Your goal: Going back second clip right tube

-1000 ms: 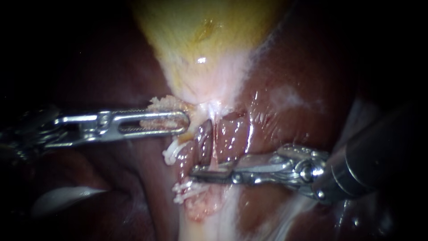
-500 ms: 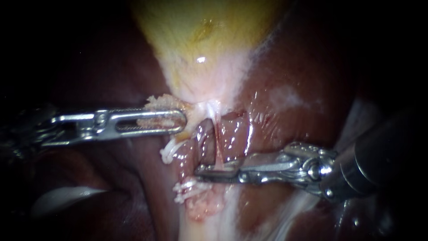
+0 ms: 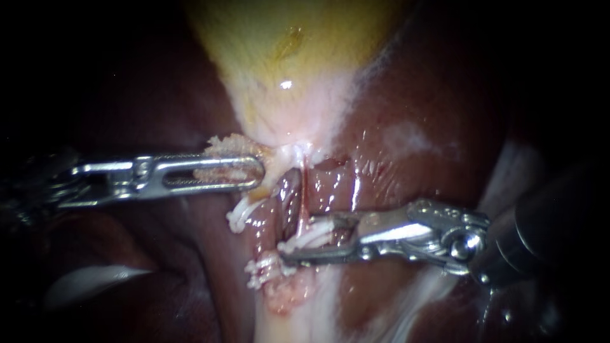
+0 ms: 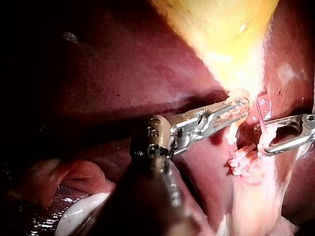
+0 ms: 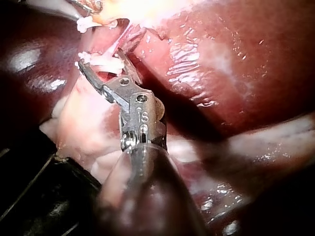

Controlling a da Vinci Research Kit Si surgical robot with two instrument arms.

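Note:
The pale yellow gallbladder (image 3: 286, 57) narrows down to two thin tubes. My right instrument (image 3: 304, 236) comes in from the right with its jaws open around the right tube (image 3: 304, 190). A white clip (image 3: 312, 234) lies across that tube in the gap between the jaws. In the right wrist view the same clip (image 5: 106, 61) sits between the parted jaws of my right instrument (image 5: 100, 58). My left instrument (image 3: 244, 173) is shut on pale tissue at the gallbladder's neck, also seen in its own wrist view (image 4: 235, 109).
Two more white clips sit to the left, one (image 3: 240, 216) under the left instrument's tip and one (image 3: 264, 270) lower down. Dark red liver (image 3: 419, 101) surrounds the site. A pale strand of tissue (image 3: 298, 317) runs downward.
My right instrument's jaws have gone from shut to open, uncovering a white clip on the tube, and its shaft has drawn back a little to the right. The left instrument has held still.

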